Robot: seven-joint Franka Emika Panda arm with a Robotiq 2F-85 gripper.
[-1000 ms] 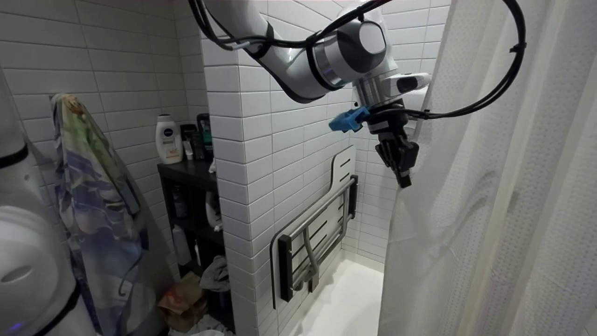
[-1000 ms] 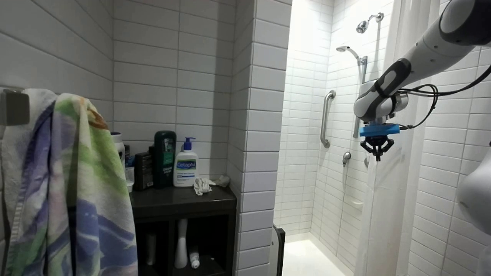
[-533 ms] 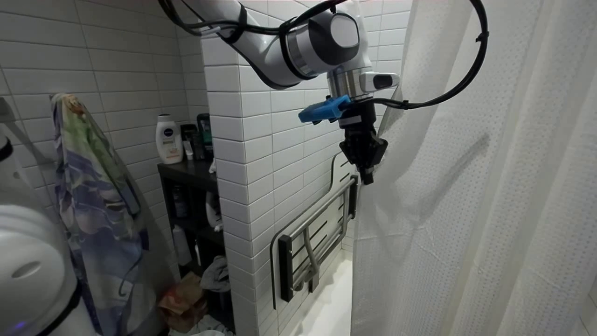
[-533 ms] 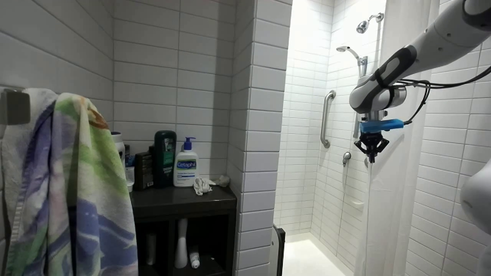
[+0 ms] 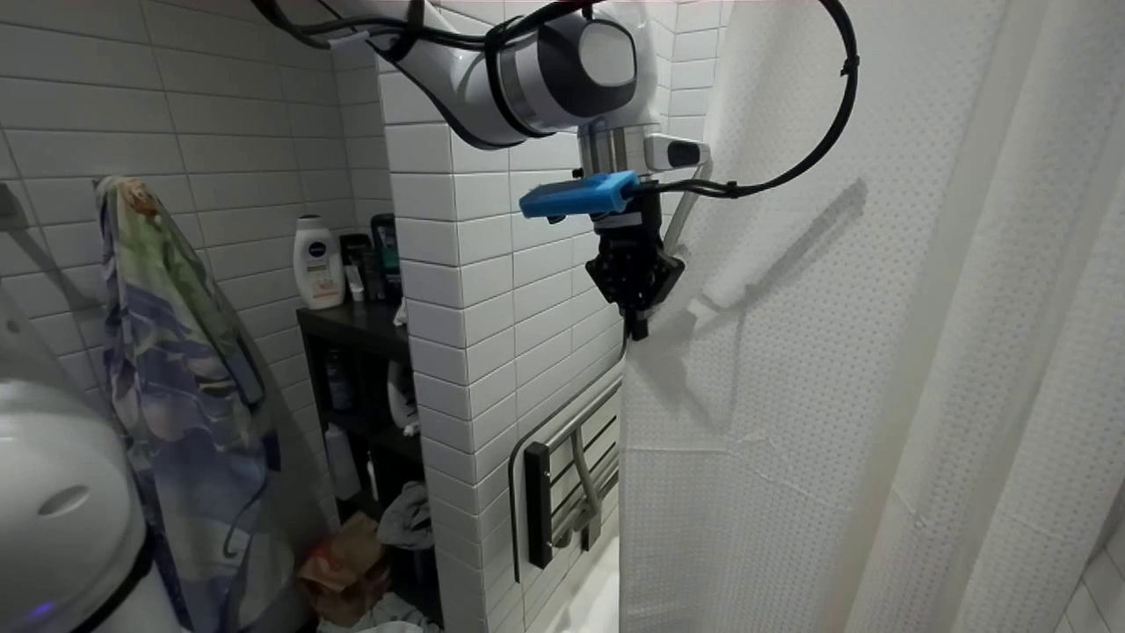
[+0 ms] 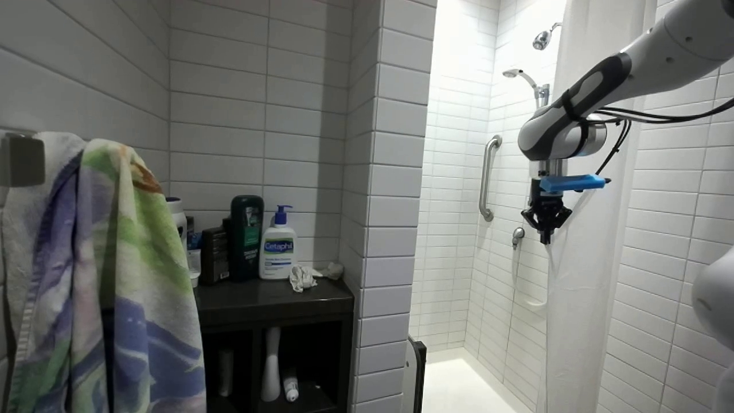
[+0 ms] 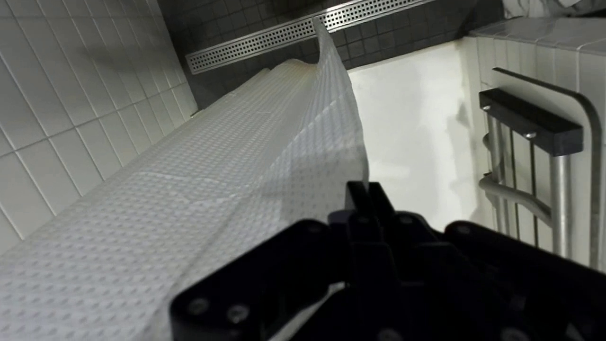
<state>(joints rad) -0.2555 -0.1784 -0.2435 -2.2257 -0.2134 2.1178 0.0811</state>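
Shower curtain [image 5: 791,396]: we see white, dotted fabric filling the right of the frame in an exterior view.
Gripper [image 5: 636,331]: jaws pinched together, grasping the curtain's side edge.

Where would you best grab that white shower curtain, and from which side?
I'd take the shower curtain by its free edge, coming from the side of the folded seat: the curtain is a thin sheet ending there, so a pinch should fit; the end effector is shut on that edge.
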